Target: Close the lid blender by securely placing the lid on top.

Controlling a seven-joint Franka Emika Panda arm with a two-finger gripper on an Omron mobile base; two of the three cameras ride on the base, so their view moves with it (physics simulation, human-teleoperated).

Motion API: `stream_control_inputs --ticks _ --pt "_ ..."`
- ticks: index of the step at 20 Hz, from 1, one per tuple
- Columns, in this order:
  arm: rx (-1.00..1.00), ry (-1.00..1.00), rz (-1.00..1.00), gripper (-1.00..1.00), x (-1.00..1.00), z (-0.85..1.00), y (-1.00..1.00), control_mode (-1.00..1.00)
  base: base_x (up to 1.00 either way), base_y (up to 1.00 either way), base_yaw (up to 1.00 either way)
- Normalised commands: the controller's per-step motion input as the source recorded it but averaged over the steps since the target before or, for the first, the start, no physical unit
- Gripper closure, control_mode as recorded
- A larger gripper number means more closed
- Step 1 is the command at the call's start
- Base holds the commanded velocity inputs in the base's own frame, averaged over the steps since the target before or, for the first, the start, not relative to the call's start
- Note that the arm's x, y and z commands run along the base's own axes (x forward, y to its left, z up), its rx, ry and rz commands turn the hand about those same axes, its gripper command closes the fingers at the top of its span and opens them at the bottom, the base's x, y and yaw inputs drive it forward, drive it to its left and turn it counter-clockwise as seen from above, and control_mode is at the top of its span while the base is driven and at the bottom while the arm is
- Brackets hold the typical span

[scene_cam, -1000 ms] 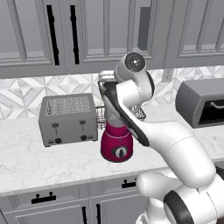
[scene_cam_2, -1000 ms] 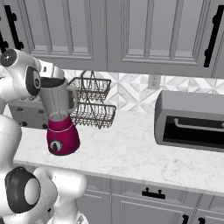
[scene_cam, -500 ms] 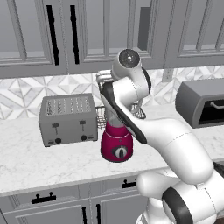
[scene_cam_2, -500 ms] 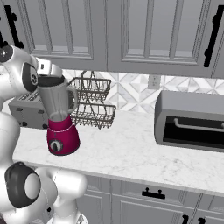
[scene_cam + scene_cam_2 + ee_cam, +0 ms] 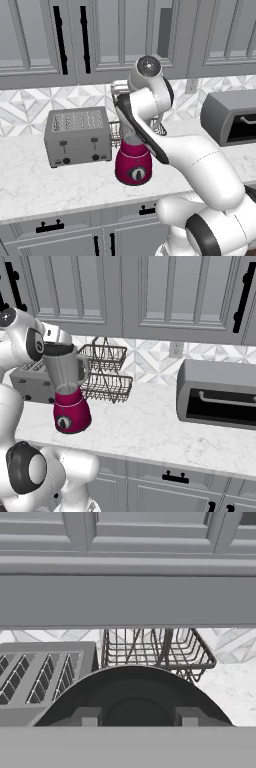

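White marble-patterned table [image 5: 150, 431]: carried on it are all items listed below, beneath grey panelled wall cabinets [image 5: 150, 296].

Dark grey boxy oven with a bar handle [image 5: 217, 396]: set at the right end, well apart from the work.

Grey four-slot toaster [image 5: 77, 136]: set just left of the blender.

Two-tier dark wire basket rack [image 5: 106, 373]: set behind and right of the blender, near its jar.

Tall blender with a rounded magenta base, black dial and clear grey tapered jar [image 5: 69, 391]: stood upright near the table's front edge. A dark round lid [image 5: 132, 694] is seen at the jar mouth, close under the camera.

Gripper [image 5: 132, 717]: placed directly over the lid. Only two grey stubs are seen at the lid's near rim; whether the fingers are spread or clamped cannot be told.

Step in hand, as judged: the lid is to be pressed straight down, kept level and centred on the rim, so that the jar is not tipped.

Hidden: the lid's seating is cut off; the jar is largely covered by the arm in the left base view.
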Motion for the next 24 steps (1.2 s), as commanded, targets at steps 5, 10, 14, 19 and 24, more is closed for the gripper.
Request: stream_control_inputs --ticks 5,10,14,19,24 --pt "0.0 0.0 0.0 1.0 0.0 -0.36 -0.26 -1.0 0.0 0.0 0.0" --pt "0.0 0.0 -0.02 1.0 0.0 -0.26 -0.36 -1.0 0.0 0.0 0.0" --pt "0.0 -0.01 -0.02 1.0 0.0 -0.24 -0.34 -1.0 0.0 0.0 0.0" --pt "-0.02 0.0 -0.03 1.0 0.0 -0.26 -0.3 -1.0 0.0 0.0 0.0" --pt "-0.03 0.0 -0.03 1.0 0.0 -0.16 -0.19 -1.0 0.0 0.0 0.0"
